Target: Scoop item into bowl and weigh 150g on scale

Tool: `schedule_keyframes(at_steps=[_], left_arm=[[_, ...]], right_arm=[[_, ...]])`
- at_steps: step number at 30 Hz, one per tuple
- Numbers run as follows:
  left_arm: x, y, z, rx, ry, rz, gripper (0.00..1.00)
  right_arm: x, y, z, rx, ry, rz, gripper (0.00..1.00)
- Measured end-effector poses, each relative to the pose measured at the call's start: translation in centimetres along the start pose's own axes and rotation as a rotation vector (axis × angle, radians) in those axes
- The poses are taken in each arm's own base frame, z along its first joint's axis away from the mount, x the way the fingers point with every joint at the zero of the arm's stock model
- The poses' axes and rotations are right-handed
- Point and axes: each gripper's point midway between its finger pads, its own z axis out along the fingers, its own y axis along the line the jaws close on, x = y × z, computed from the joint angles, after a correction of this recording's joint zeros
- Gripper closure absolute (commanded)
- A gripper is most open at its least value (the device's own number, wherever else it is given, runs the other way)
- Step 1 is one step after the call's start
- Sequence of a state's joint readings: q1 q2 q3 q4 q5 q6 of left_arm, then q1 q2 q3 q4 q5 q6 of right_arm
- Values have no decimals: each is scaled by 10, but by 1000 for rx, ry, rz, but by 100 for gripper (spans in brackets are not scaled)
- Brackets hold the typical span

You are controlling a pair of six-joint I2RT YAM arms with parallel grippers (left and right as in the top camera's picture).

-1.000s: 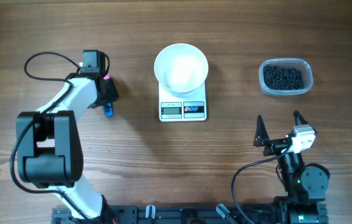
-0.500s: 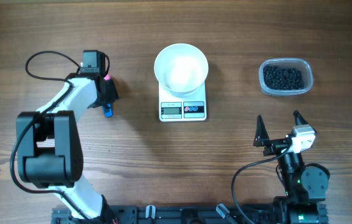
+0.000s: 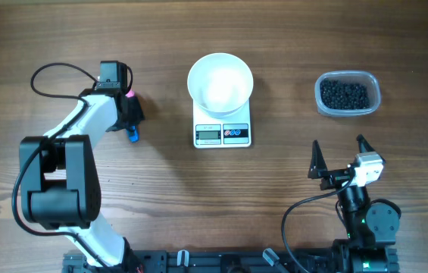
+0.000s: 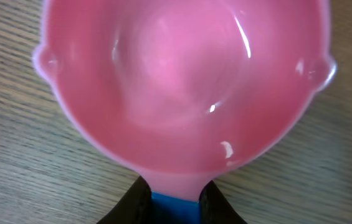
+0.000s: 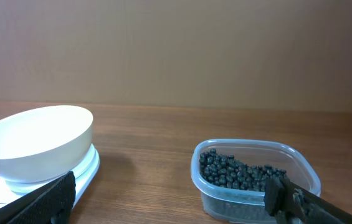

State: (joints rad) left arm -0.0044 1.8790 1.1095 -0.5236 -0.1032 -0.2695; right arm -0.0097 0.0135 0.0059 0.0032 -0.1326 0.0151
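Closing is the one change: the left gripper (image 4: 174, 204) has drawn its jaws in on the blue handle of the pink scoop (image 4: 185, 81), while nothing else on the table (image 3: 289, 45) has moved. By my reading the scoop is now held but not lifted, so the task is at its very start. No beads (image 3: 344, 95) have left the plastic tub (image 3: 377, 85), and the white bowl (image 3: 220, 82) stands bare on the scale (image 3: 223, 134), at the middle of the table toward its far edge. The tub sits toward the far right corner, well apart from the scoop, which lies toward the left edge. The right gripper (image 3: 338, 144) hangs spread wide and holds nothing, near the front edge on the right.

The left wrist view alone shows the grasp: dark fingers (image 4: 131, 202) on either side of the blue handle, and the scoop's cup empty. From overhead the arm hides most of that, leaving only the handle's end and a bit of the pink cup in sight. The right wrist view adds a side look: the bowl's rim raised above the scale, and the beads filling the tub only partway.
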Motion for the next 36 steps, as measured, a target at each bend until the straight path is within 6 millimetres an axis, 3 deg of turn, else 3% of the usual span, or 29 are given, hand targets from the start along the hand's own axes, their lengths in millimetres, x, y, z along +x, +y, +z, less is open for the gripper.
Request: schedule_keyframes(at_steps=[5, 7, 11, 15, 17, 26, 36], left_arm=[[-22, -11, -27, 65, -72, -63, 85], [-50, -22, -64, 140, -171, -121, 92], [-84, -37, -117, 265, -300, -217, 96], [-107, -56, -170, 443, -409, -302, 96], [-112, -65, -183, 518, -423, -329, 96], [-114, -113, -221, 881, -297, -447, 96], [-96, -132, -235, 1031, -66, -597, 96]], right_arm=[[0, 0, 0, 0, 0, 0, 1], [0, 0, 0, 0, 0, 0, 0], [0, 0, 0, 0, 0, 0, 0], [0, 0, 0, 0, 0, 0, 0], [0, 0, 0, 0, 0, 0, 0], [0, 0, 0, 0, 0, 0, 0], [0, -1, 0, 3, 0, 0, 0]])
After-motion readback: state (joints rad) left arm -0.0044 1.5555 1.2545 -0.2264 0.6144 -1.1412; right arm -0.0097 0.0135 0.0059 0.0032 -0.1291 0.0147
